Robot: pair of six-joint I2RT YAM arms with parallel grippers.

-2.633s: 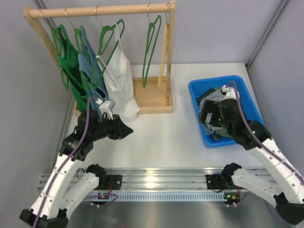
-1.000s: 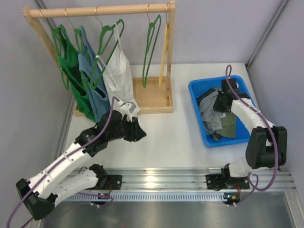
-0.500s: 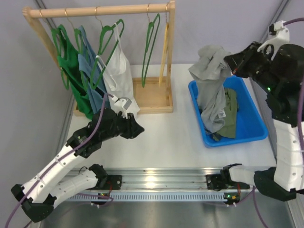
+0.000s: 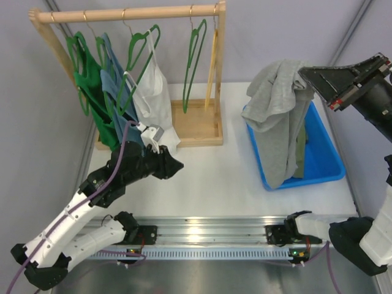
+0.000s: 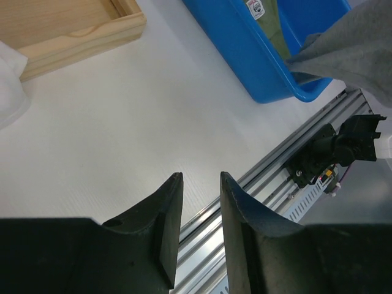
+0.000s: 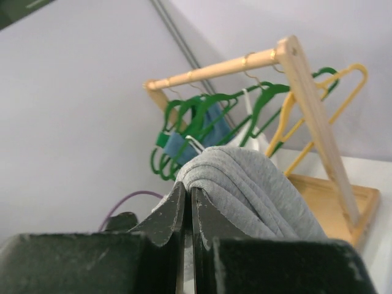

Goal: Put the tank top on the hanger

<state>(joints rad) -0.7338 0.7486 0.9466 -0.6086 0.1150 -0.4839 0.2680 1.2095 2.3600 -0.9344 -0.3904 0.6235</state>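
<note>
tank top [image 4: 277, 113] overhangs left rim of blue bin [image 4: 322, 154]

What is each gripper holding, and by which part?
Right gripper pinches the tank top by a bunched fold of fabric; left gripper holds nothing.

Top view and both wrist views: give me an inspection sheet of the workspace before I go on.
Surface: white table; wooden rack and blue bin stand on it.
Job's things: tank top bunched in right gripper, hanging over the bin; hanger bare on the rack beside yellow hanger.
Clutter: olive garment in the bin; white top on the rack.
Grippers: right shut on the tank top; left gripper open, holding nothing.
Cables: purple cable along the left arm.
Surroundings: grey walls; metal rails along the table's front edge.
</note>
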